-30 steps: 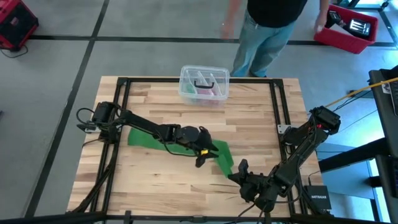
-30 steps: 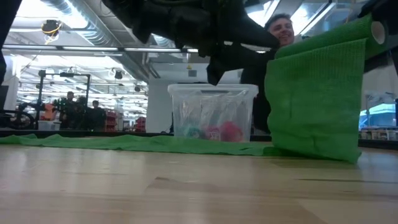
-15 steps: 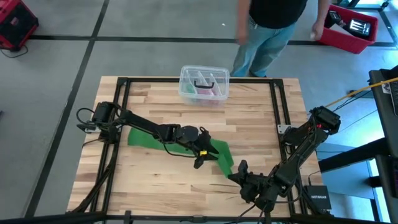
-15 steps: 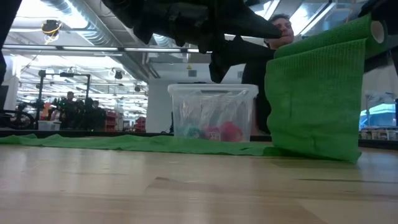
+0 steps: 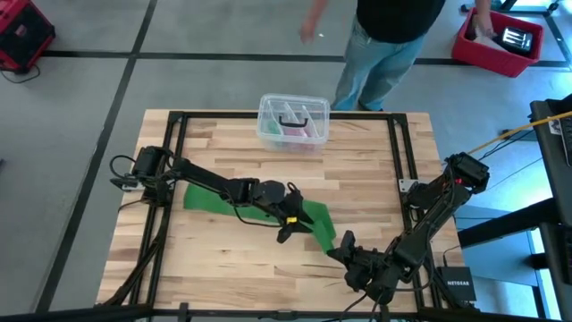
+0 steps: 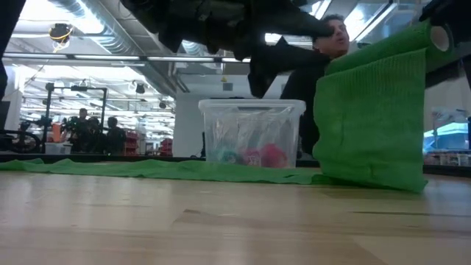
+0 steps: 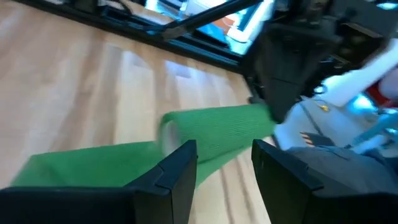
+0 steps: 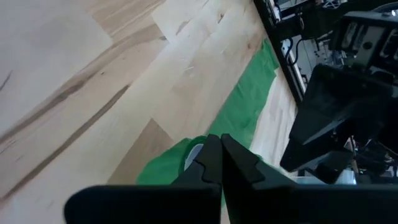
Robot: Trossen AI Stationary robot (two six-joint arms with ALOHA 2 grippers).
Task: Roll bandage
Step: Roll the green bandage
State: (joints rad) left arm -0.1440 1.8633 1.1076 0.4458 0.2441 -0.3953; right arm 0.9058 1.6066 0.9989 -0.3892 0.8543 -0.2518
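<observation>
The bright green bandage [image 5: 214, 201] lies as a flat strip across the table's middle. Its right end rises off the wood [image 6: 368, 118] into a small roll [image 6: 434, 37] held up near the table's front right. My right gripper [image 5: 344, 241] is shut at that roll's end [image 8: 193, 155]. My left gripper [image 5: 293, 228] hovers open over the strip just left of the roll [image 7: 214, 127]. Its two fingers [image 7: 180, 168] stand apart in front of the roll. I cannot tell whether they touch the cloth. My right gripper meets the roll at its open end [image 8: 194, 152], where a pale core shows beside the shut fingers. The fingertips themselves cover the place of contact. The fingers come slanting down from the table's near right side, along the roll's length. The roll is lifted clear, and the strip hangs from it down to the table [image 6: 368, 177].
A clear plastic box [image 5: 293, 121] with pink and dark items stands at the table's far edge. A black frame rail [image 5: 179, 134] runs round the tabletop. A person [image 5: 384, 36] stands beyond the far edge by a red bin [image 5: 500, 40]. Bare wood lies along the near edge.
My right gripper has rolled a little about its own pointing line, and the raised roll has turned slightly with it, staying lifted. My left gripper has tipped a bit in place above the strip. The flat part of the strip has kept still.
</observation>
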